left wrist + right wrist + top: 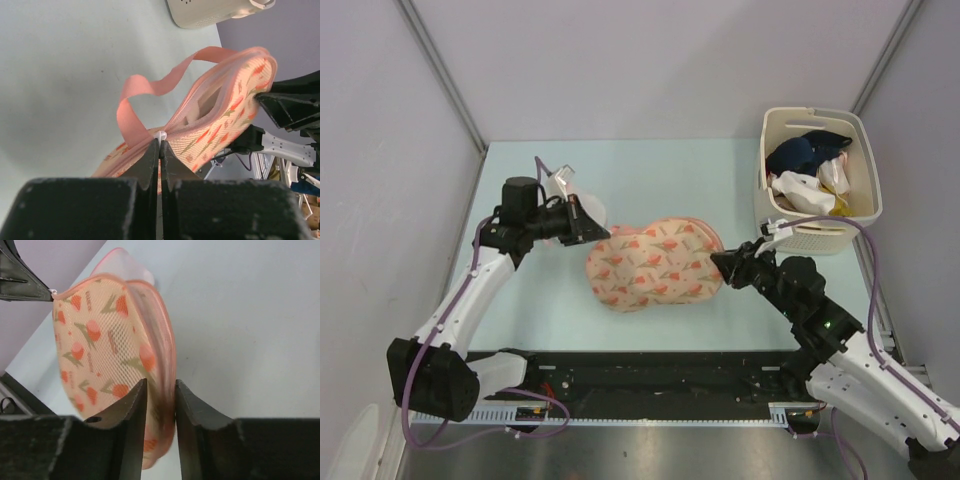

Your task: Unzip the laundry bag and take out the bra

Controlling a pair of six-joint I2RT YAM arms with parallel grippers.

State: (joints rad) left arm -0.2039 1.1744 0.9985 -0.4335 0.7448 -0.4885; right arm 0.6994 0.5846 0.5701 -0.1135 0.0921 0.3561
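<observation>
Two grippers are at opposite ends of the laundry bag (655,265) above the pale blue table (650,180). At the far left, your left gripper (160,144) has its fingers pressed fully together on the small white zipper pull (160,135) at the bag's left end. The pink loop (150,90) curls up from that same spot. Just behind this gripper in the overhead view lies what looks like a pale cloth (594,208) with a pink rim, though the arm hides most of it. The bag hangs over the middle of the table, with its printed mesh side facing the overhead camera. From the left wrist you can see the zipper parted along part of the seam. The gap shows only a pale lining, and you cannot tell from these views what lies inside. At the bag's right end, your right gripper (160,385) is opening around the pink-edged rim, with fabric filling the narrow space between its fingers. Farther right, well apart from the bag, a cream basket (868,170) stands in the far corner holding navy and white clothes (808,165).
</observation>
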